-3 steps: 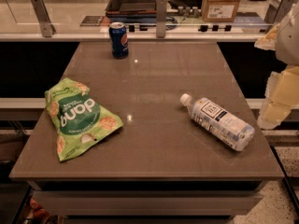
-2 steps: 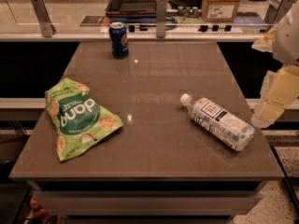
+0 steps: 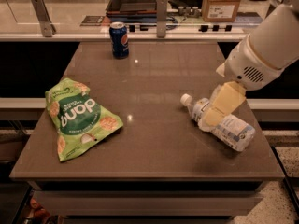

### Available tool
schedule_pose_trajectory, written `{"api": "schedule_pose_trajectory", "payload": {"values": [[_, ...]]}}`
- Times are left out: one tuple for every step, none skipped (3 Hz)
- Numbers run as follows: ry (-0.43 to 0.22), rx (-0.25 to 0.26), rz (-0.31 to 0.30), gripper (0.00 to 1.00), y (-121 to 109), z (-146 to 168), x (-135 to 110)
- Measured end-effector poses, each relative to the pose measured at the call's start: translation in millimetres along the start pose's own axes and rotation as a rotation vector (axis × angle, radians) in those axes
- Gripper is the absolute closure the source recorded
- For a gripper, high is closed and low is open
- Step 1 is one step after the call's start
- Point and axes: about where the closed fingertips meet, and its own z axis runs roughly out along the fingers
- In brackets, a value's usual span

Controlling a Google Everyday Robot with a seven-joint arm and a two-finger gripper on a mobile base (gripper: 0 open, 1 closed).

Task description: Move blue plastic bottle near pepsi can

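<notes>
The blue plastic bottle [image 3: 232, 130] lies on its side on the right part of the brown table [image 3: 159, 73], its white cap [image 3: 186, 98] pointing left. The pepsi can [image 3: 119, 40] stands upright at the table's far edge, left of centre, well apart from the bottle. My gripper [image 3: 214, 115] hangs from the white arm [image 3: 264, 48] that comes in from the upper right. It is directly over the bottle's middle and covers part of it. Nothing shows as lifted.
A green chip bag [image 3: 77, 118] lies on the left half of the table. Behind the table is a counter with a black tray [image 3: 135, 1], a cardboard box [image 3: 223, 3] and metal posts [image 3: 161, 10].
The arm has swung left from beyond the table's right edge, so the gripper now sits over the bottle's middle. The bottle, can and bag have not moved.
</notes>
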Motion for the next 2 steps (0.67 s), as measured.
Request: {"api": "schedule_pose_trajectory", "payload": {"values": [[-0.018, 0.023, 0.146, 0.0, -2, 35, -6], [0.029, 0.099, 0.313, 0.0, -7, 45, 16]]}}
